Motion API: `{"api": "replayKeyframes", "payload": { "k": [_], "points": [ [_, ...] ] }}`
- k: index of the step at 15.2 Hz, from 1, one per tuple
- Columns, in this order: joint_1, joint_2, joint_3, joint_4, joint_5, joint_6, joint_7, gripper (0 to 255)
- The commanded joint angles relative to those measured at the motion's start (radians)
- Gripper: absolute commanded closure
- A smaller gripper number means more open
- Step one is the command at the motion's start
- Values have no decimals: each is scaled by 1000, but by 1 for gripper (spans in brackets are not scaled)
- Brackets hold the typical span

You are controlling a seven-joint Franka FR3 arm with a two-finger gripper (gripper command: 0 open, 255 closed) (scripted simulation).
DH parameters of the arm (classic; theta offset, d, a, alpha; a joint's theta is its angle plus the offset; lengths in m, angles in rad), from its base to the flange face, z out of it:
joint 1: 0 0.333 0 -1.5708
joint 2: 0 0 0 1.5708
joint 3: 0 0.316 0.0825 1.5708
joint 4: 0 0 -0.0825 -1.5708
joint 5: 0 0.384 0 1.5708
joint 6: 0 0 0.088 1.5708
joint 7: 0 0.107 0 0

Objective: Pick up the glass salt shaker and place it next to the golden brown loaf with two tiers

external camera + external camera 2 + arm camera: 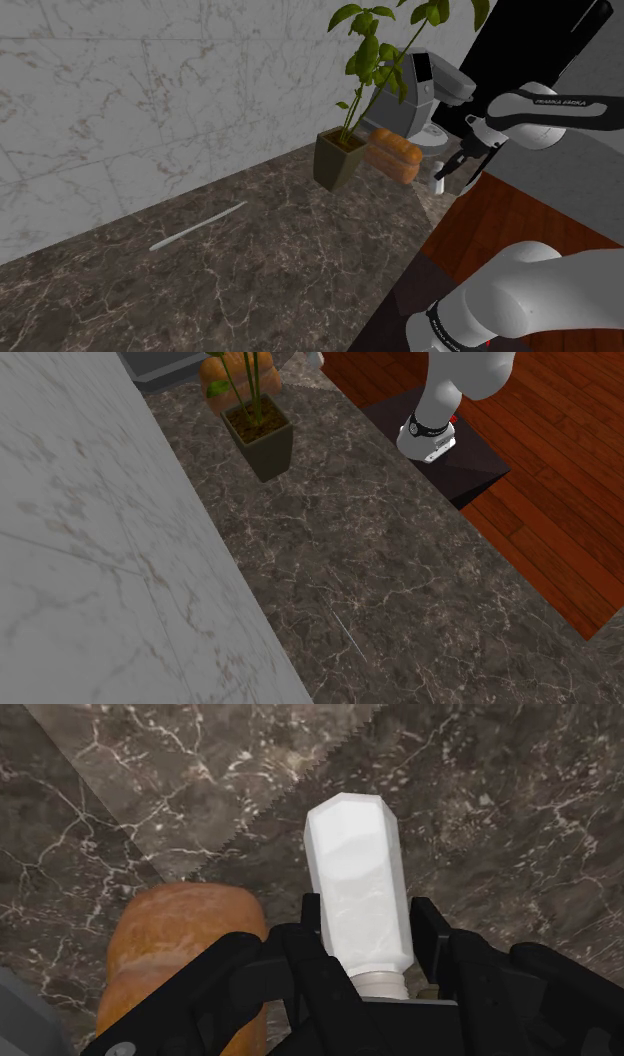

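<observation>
A white faceted salt shaker with a narrow neck is clasped between my gripper's two black fingers. My gripper is shut on it near the neck. The golden brown loaf lies just beside the shaker, over the dark marble counter. In the shoulder view my gripper hangs at the counter's far right end, holding the shaker a little to the right of the loaf. Whether the shaker touches the counter I cannot tell. The loaf also shows at the second exterior view's upper edge.
A potted plant stands left of the loaf. A grey coffee machine stands behind the loaf. A thin pale utensil lies mid-counter. A marble wall backs the counter. The stand sits on a wooden floor.
</observation>
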Motion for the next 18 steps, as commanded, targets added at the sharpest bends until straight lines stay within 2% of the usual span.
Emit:
{"api": "replayKeyframes", "payload": {
  "k": [1, 14, 18],
  "points": [
    [5, 13, -14, -16, 2, 29, -10, 255],
    [63, 124, -119, -111, 42, 226, -90, 255],
    [69, 132, -126, -116, 47, 238, -97, 255]
  ]
}}
